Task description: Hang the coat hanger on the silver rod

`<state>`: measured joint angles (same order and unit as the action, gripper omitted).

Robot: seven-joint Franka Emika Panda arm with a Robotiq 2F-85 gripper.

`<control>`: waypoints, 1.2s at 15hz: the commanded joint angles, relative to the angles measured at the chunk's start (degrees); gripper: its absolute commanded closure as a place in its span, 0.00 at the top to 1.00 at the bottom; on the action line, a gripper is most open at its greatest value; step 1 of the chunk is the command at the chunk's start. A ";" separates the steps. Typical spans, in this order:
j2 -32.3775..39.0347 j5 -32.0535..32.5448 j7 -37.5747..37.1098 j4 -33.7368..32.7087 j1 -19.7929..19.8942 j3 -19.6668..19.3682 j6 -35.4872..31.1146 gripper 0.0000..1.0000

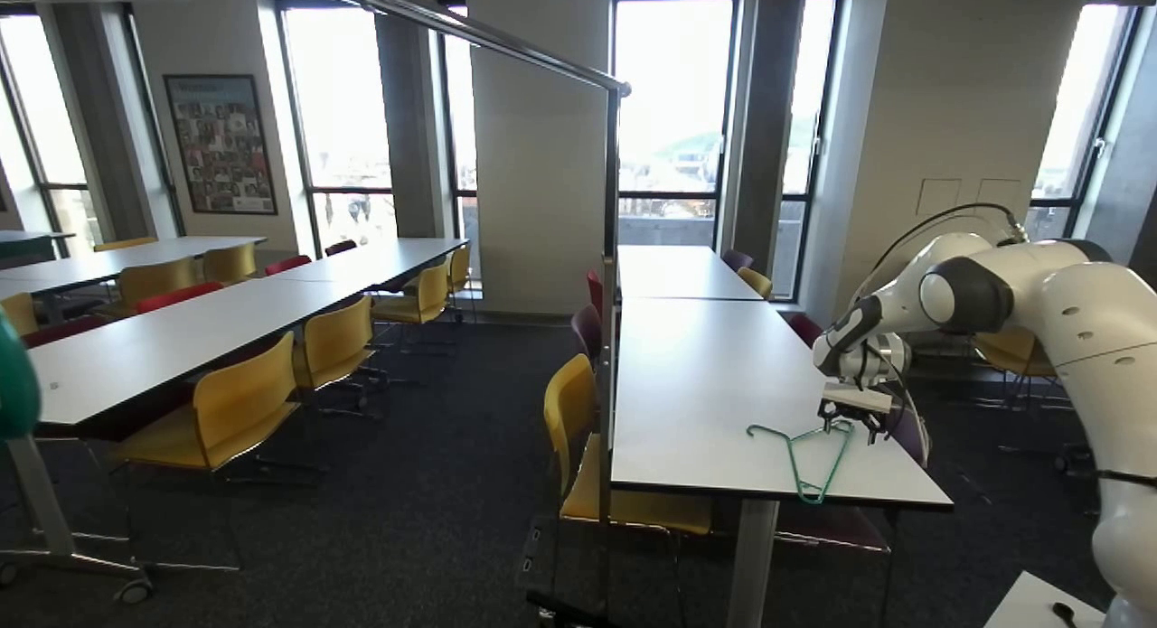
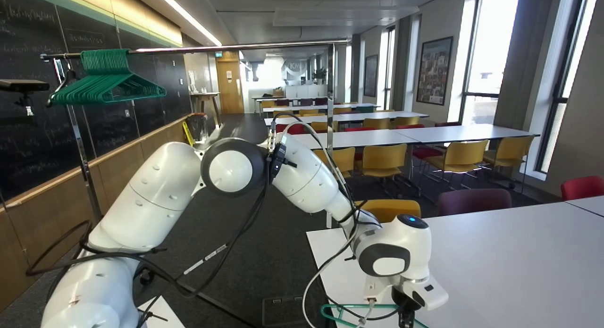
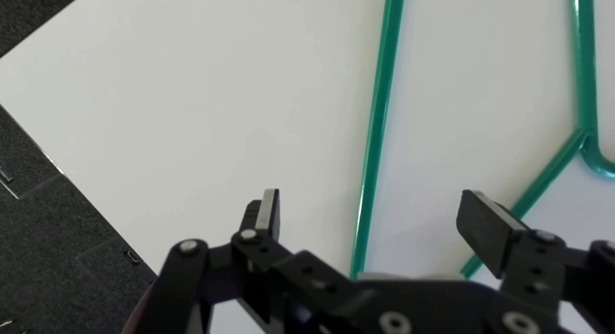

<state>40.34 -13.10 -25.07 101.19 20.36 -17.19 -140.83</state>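
Note:
The green coat hanger (image 1: 835, 465) lies flat on the white table (image 1: 696, 402) near its front edge, its hook pointing away from the arm. It also shows in an exterior view (image 2: 351, 306), partly hidden by cables and the wrist. My gripper (image 1: 850, 429) is low over the hanger's near end; it also shows in an exterior view (image 2: 406, 316). In the wrist view the gripper (image 3: 371, 194) is open, with the hanger's long bar (image 3: 379, 117) between its fingers, touching neither. The right finger overlaps a slanted side. The silver rod (image 1: 506, 45) runs high overhead, also seen in an exterior view (image 2: 245, 46).
Several green hangers (image 2: 106, 63) hang at one end of the rod. The rack's upright post (image 1: 611, 203) stands beside the table. A yellow chair (image 1: 571, 411) is tucked at the table's side. Cables (image 2: 255, 214) hang loosely along the arm. A purple chair (image 2: 474, 201) stands beyond the table.

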 commanded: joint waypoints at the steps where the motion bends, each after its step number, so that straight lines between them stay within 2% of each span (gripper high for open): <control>1: 0.35 -0.16 0.26 -0.21 -0.50 -0.28 0.04 1.00; 8: 1.91 -0.03 0.62 -0.09 -2.02 0.18 -0.80 1.00; 17: 3.44 -0.58 0.55 -1.01 -1.72 0.27 -0.57 1.00; 18: 3.57 -0.61 0.59 -1.12 -1.64 0.30 -0.54 0.96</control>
<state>43.27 -13.10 -25.08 101.18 18.14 -16.99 -141.02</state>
